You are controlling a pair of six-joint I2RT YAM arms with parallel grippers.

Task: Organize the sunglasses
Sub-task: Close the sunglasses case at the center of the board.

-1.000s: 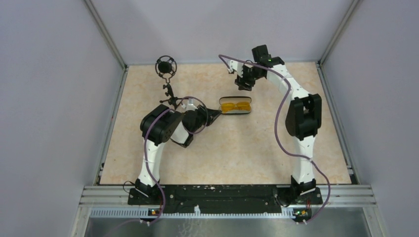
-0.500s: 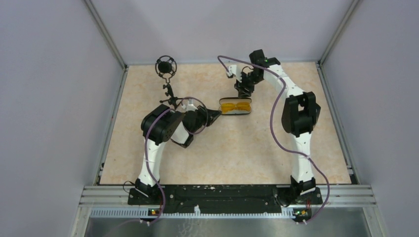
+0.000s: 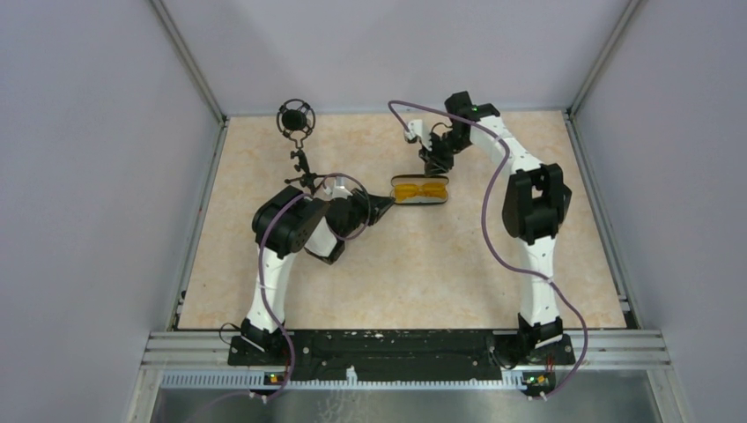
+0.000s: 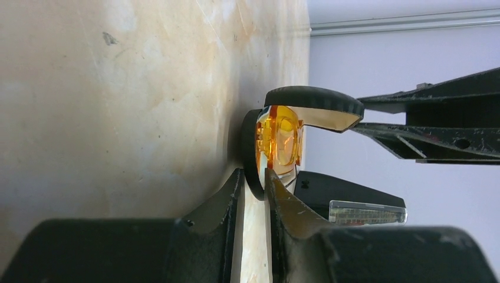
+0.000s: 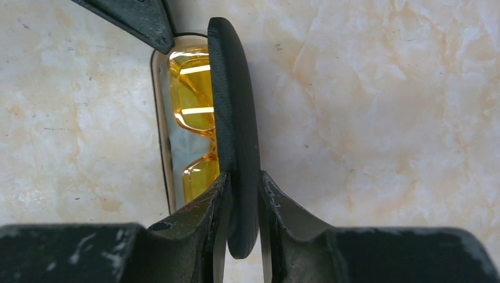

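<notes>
The orange sunglasses (image 3: 420, 189) (image 5: 191, 100) (image 4: 280, 132) lie inside the black case (image 3: 421, 200), which rests on the table in the middle of the top view. My left gripper (image 3: 386, 204) (image 4: 253, 175) is shut on the rim of the case's lower shell (image 4: 250, 147) at its left end. My right gripper (image 3: 435, 166) (image 5: 243, 180) comes from the far side and is shut on the edge of the case's lid (image 5: 233, 88) (image 4: 312, 99). The lid stands partly raised over the glasses.
A black microphone on a small stand (image 3: 297, 119) is at the back left of the marbled table (image 3: 440, 264). A pale blue cloth (image 5: 184, 147) shows under the glasses inside the case. Grey walls ring the table.
My right gripper has come down and towards the case and closed on its lid. The left gripper has kept its grip on the case's end.
</notes>
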